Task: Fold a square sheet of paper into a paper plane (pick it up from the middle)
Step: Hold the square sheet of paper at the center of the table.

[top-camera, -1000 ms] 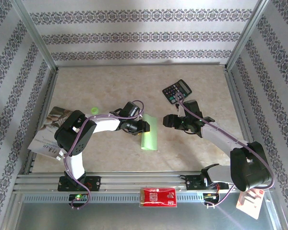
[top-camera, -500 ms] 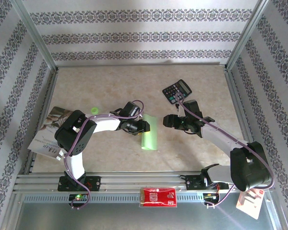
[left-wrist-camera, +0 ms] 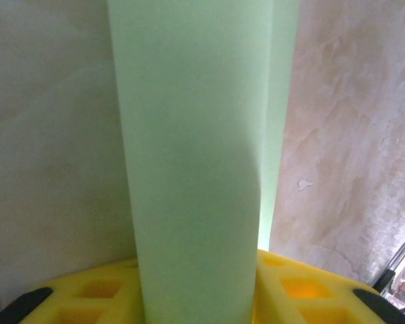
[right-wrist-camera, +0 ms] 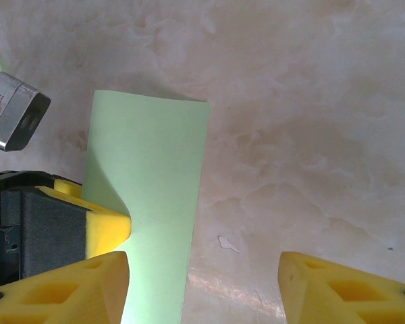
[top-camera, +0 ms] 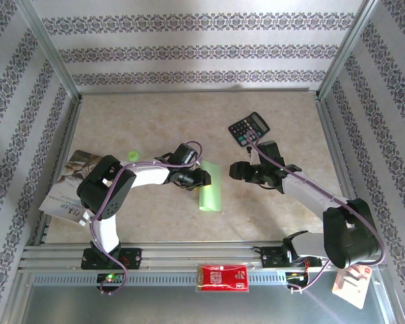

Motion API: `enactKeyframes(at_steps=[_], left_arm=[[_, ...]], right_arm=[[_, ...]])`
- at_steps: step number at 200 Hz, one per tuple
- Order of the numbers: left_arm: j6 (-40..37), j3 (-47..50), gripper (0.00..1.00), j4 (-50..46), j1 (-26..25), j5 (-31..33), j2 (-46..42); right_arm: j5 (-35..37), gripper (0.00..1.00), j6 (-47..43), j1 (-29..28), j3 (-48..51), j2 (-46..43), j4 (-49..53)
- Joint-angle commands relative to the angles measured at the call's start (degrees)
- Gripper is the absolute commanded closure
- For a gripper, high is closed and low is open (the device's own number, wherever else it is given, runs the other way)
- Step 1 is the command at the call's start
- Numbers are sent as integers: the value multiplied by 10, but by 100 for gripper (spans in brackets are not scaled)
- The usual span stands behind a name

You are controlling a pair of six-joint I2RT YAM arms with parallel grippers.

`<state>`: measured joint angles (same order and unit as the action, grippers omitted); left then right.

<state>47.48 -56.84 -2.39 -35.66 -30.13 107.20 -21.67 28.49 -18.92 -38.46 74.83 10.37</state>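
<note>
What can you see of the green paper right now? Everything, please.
The green sheet is thin, plain, pale green paper, matte and unmarked. It is doubled over lengthwise into a narrow strip, with what looks like a soft bend rather than a pressed crease; a second layer peeks out along one side in the left wrist view. It lies mid-table between the arms, running away from them. The left end effector pinches its left edge, lifting that side slightly; the other edge rests flat.
</note>
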Motion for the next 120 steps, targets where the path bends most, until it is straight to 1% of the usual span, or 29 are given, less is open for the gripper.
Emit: enactKeyframes(at_steps=[1,20,32,81,120], left_arm=[[6,20,62,-38,-2,117,62],[8,20,62,-37,-2,119,63],[6,20,62,-38,-3,122,64],[5,24,63,-42,-3,126,64],[2,23,63,-46,-3,127,64]], right_arm=[[7,40,-3,-4,6,7,-9],[0,40,4,-4,8,7,-14],[-6,43,10,-5,9,9,-17],[-44,67,43,-24,10,39,-45],[-72,80,77,-48,2,87,-80]])
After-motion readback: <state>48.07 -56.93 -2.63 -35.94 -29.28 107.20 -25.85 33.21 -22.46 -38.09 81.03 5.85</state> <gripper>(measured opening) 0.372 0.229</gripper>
